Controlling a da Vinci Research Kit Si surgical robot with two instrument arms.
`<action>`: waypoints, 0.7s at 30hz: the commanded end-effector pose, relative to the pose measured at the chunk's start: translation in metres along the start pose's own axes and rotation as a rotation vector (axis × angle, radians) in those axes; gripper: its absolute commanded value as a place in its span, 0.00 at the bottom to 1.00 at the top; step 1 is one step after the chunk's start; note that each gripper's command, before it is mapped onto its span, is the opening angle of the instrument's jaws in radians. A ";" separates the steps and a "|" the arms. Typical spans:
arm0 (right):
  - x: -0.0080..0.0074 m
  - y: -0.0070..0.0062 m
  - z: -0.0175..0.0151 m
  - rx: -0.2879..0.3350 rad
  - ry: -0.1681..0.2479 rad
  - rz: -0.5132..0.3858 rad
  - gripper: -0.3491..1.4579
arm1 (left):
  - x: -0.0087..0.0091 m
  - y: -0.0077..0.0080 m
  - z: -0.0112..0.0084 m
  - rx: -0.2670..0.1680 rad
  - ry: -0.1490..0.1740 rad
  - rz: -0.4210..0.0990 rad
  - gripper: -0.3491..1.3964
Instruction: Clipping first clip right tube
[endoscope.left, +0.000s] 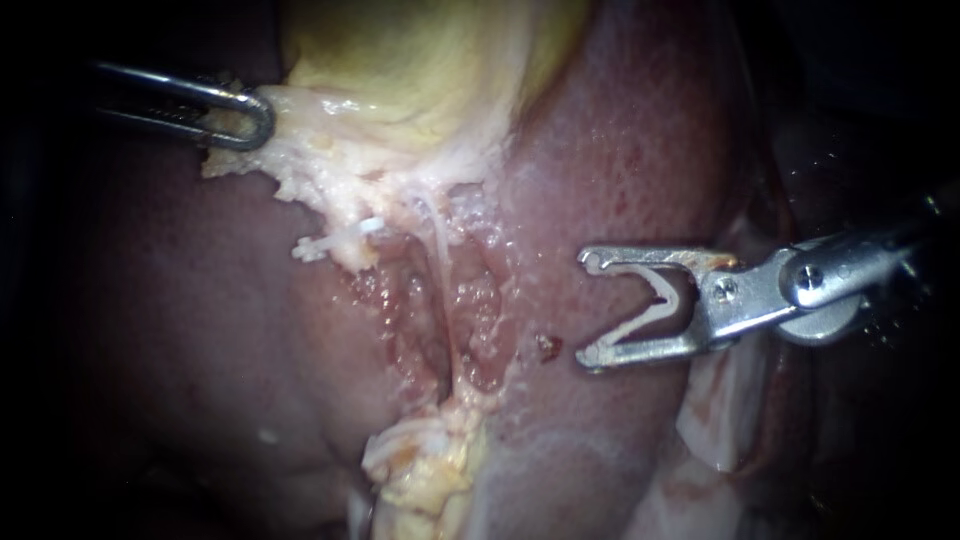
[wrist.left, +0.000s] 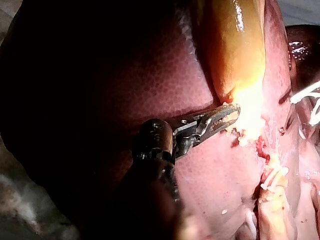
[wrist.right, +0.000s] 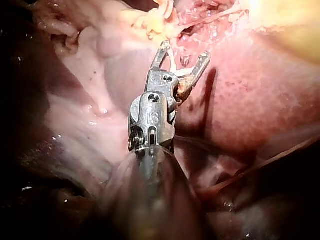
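1. The left instrument (endoscope.left: 240, 118) comes in from 10 o'clock in the endoscope view. Its jaws stand narrow, closed on the pale fatty tissue (endoscope.left: 330, 150) at the lower edge of the gallbladder (endoscope.left: 430, 60).
2. The left wrist view shows the same hold. The left instrument (wrist.left: 227, 116) has its jaws pinched on pale tissue right where the yellow gallbladder (wrist.left: 235, 45) ends.
3. The gallbladder fills the 12 o'clock part of the endoscope view, with the liver (endoscope.left: 620, 150) spreading around it to both sides.
4. The tube (endoscope.left: 438, 245) is a thin pale strand near the centre. It runs from the fatty tissue down toward 6 o'clock across a raw, reddish bed.
5. A small white piece (endoscope.left: 335, 242), possibly a clip, lies just beside the tube at its 9 o'clock side. What it sits on cannot be told.
6. The right instrument (endoscope.left: 592, 308) enters from 3 o'clock. Its jaws stand wide, with a white V-shaped clip (endoscope.left: 668, 300) seated between them and touching both.
7. Those jaws point toward 9 o'clock and hang over the liver surface, apart from the tube, with nothing else between them.
8. In the right wrist view the right instrument (wrist.right: 183, 52) has its spread jaws aimed at the raw bed ahead, short of the pale tissue.
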 end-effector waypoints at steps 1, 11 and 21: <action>-0.0001 0.0000 0.0002 0.008 0.003 0.000 0.47 | 0.0000 -0.0001 0.0001 0.002 0.000 0.000 0.00; -0.0009 -0.0005 0.0039 0.087 0.024 0.129 0.45 | -0.0001 -0.0001 0.0001 0.002 0.000 0.001 0.00; -0.0052 -0.0009 0.0095 0.221 0.044 0.290 0.44 | -0.0002 -0.0001 0.0001 0.003 0.001 0.001 0.00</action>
